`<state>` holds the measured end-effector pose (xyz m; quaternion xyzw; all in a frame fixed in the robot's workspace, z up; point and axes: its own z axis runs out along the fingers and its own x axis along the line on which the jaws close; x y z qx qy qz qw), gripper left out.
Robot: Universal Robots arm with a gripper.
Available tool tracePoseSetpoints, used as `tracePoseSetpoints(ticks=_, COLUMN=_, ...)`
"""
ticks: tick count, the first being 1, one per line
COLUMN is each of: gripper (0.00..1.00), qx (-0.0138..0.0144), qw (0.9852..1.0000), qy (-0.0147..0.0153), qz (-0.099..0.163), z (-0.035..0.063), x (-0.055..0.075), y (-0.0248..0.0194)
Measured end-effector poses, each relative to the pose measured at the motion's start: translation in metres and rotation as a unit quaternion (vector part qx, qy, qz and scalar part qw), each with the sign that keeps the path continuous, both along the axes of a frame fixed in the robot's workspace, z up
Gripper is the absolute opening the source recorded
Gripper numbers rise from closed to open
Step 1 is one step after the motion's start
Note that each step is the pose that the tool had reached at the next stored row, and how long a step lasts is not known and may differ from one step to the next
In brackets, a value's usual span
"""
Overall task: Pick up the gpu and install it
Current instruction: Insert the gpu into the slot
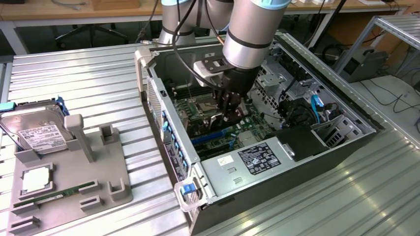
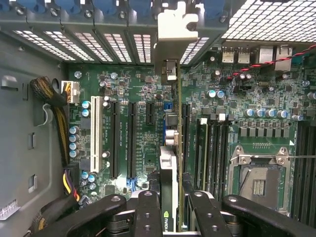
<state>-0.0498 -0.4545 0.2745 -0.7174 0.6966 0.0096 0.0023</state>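
Note:
My gripper [image 1: 230,112] is down inside the open computer case [image 1: 262,162], over the motherboard [image 1: 220,130]. In the wrist view the gripper [image 2: 173,217] is shut on the gpu [image 2: 169,182], which I see edge-on as a thin card with a black and green shroud. Its silver end bracket [image 2: 173,37] reaches the blue slot latches at the case's rear wall. The card stands upright over the board, between the black expansion slots [image 2: 131,140] and the memory slots [image 2: 212,148]. Whether its edge touches a slot is hidden.
An empty processor socket [image 2: 259,185] lies beside the memory slots. Yellow and black cables [image 2: 54,116] run along the case wall. On the exterior view's left, a grey fixture [image 1: 72,177] holds a hard drive [image 1: 39,132], a green memory stick [image 1: 56,194] and a processor [image 1: 33,180].

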Motion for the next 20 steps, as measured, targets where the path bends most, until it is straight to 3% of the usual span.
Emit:
tracePoseSetpoints(ticks=7, gripper=0.27, qx=-0.0015, qw=1.0, qy=0.0, qz=-0.009, z=-0.001, x=-0.0015, y=-0.0007)
tracePoseSetpoints(ticks=20, gripper=0.27, qx=-0.0016, qw=0.9999, qy=0.0, qz=-0.015, z=-0.0026, x=-0.0065, y=-0.0023)
